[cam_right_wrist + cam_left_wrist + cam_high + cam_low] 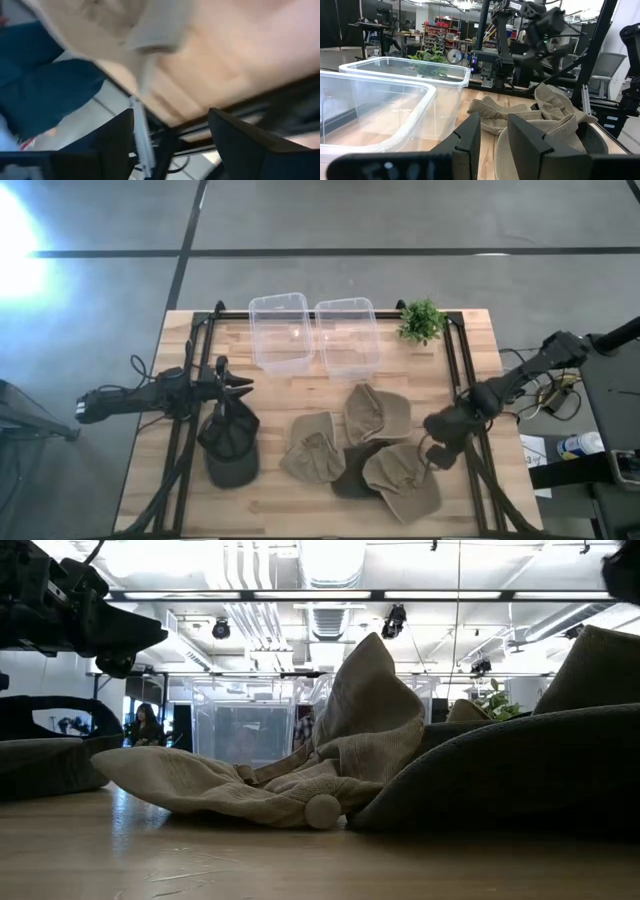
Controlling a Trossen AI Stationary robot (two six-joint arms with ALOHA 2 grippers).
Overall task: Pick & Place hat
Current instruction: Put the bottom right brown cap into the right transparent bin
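On the wooden table (140, 470): one dark hat (229, 448) at my left side, and a cluster of tan hats (375, 448) at centre with a darker one among them, all lying in front of two clear bins (312, 332) and a small plant (421, 320). My left gripper (240, 387) hovers just above the dark hat's far edge, fingers a narrow gap apart, holding nothing. My right gripper (437, 442) hangs beside the tan cluster's right edge, fingers (240, 137) spread wide, empty.
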